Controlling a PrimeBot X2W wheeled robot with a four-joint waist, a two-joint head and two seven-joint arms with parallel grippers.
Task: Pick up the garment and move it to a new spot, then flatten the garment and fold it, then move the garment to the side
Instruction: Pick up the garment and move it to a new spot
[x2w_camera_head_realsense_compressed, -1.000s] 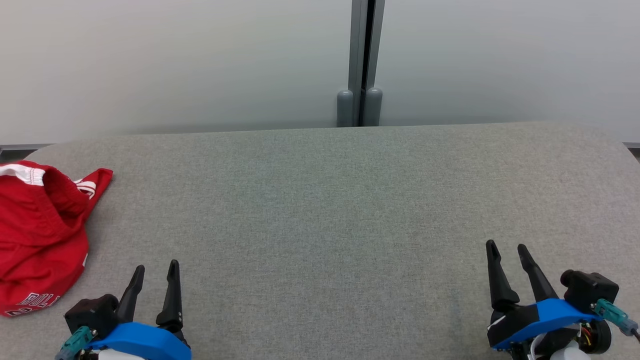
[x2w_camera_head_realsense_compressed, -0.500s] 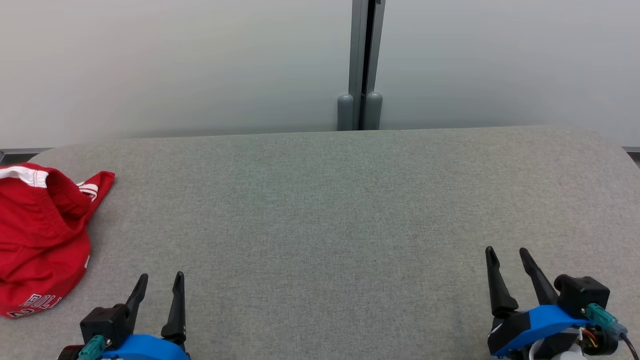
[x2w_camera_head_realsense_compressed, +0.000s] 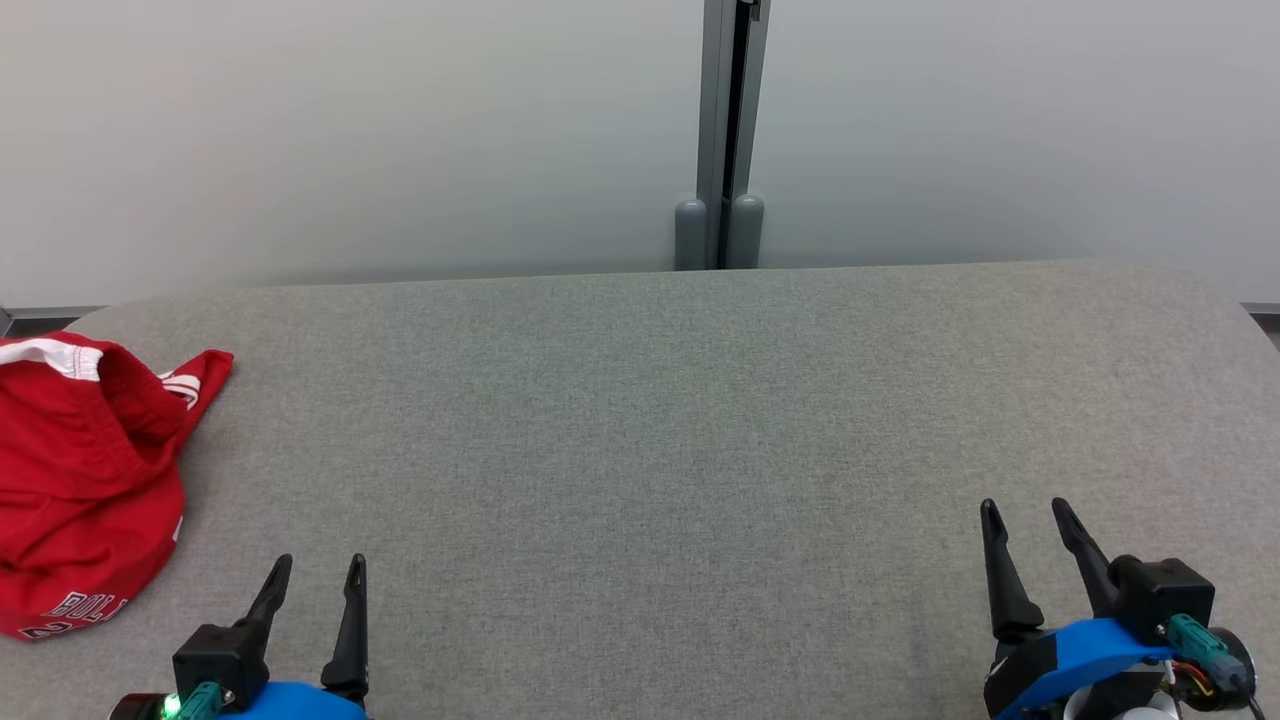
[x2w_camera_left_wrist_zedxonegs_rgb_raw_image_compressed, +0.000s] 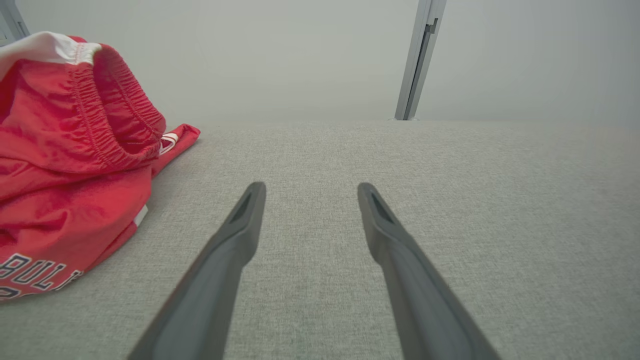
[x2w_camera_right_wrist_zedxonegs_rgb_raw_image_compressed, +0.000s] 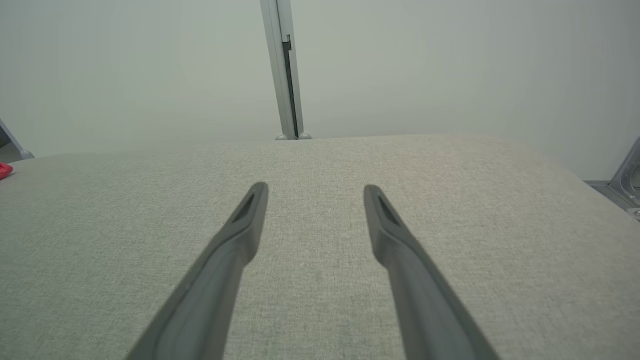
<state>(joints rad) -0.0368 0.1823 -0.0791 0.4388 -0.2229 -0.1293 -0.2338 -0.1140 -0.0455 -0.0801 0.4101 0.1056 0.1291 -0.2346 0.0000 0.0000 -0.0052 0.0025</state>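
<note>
The garment (x2w_camera_head_realsense_compressed: 80, 480) is a pair of red shorts with white trim and white lettering, bunched up at the left edge of the grey table (x2w_camera_head_realsense_compressed: 660, 420). In the left wrist view the garment (x2w_camera_left_wrist_zedxonegs_rgb_raw_image_compressed: 65, 165) lies to the left of the fingers, apart from them. My left gripper (x2w_camera_head_realsense_compressed: 320, 564) is open at the lower left, just right of the garment, with nothing between its fingers (x2w_camera_left_wrist_zedxonegs_rgb_raw_image_compressed: 245, 220). At the lower right my right gripper (x2w_camera_head_realsense_compressed: 1026, 508) stands open and empty over bare fabric, its fingers (x2w_camera_right_wrist_zedxonegs_rgb_raw_image_compressed: 385, 220) spread. A red sliver of the garment (x2w_camera_right_wrist_zedxonegs_rgb_raw_image_compressed: 5, 170) shows at the far left.
A pale wall runs behind the table, with a grey vertical post (x2w_camera_head_realsense_compressed: 720, 130) at its middle. The table's far corners are rounded. A metal fitting (x2w_camera_right_wrist_zedxonegs_rgb_raw_image_compressed: 627, 180) sits beyond the right end.
The whole head picture has shifted a little downward, so the camera moved. Both grippers have sunk lower in that view and stay open. The garment lies as before.
</note>
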